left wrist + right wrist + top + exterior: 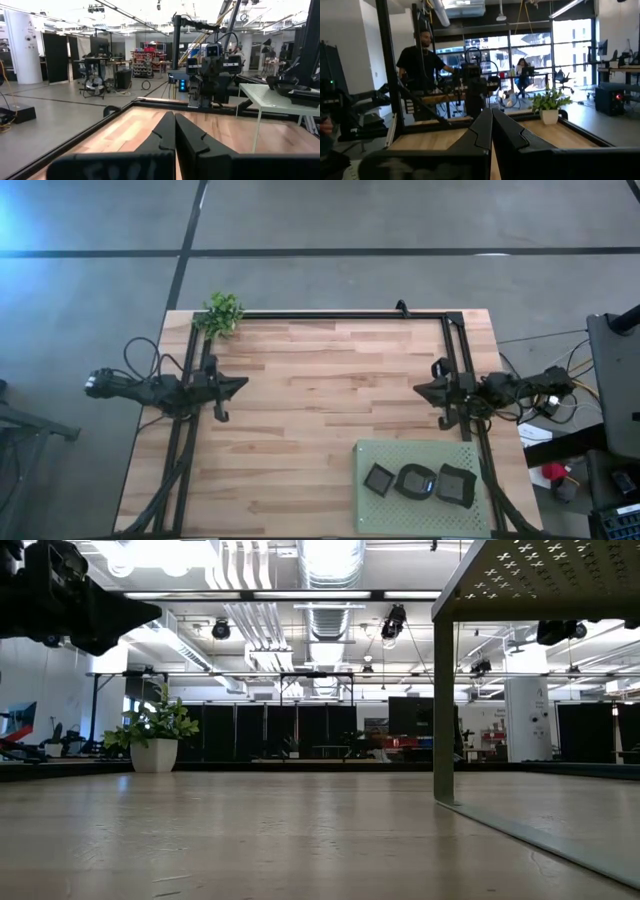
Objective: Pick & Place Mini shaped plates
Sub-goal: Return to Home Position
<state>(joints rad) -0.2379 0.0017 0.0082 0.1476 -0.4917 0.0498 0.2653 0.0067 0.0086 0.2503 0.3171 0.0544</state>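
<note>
Three dark mini shaped plates rest in a row on a pale green perforated mat (400, 510) at the table's near right: a square one (379, 478), a rounded one (415, 482) and another (457, 484). The mat stands raised on thin legs (443, 710). My left gripper (241, 385) hovers shut at the table's left side, pointing level toward the right, far from the plates. My right gripper (418, 390) hovers shut at the right side, pointing left, a little beyond the mat's far edge. Both wrist views show the fingers closed with nothing between them: the left gripper (175, 125) and the right gripper (492, 120).
A small green plant (222, 312) in a white pot stands at the far left corner. A black frame rail (340, 315) runs along the far edge and down both sides. The wooden table's middle (320, 400) lies bare. A person (420, 65) stands beyond the table.
</note>
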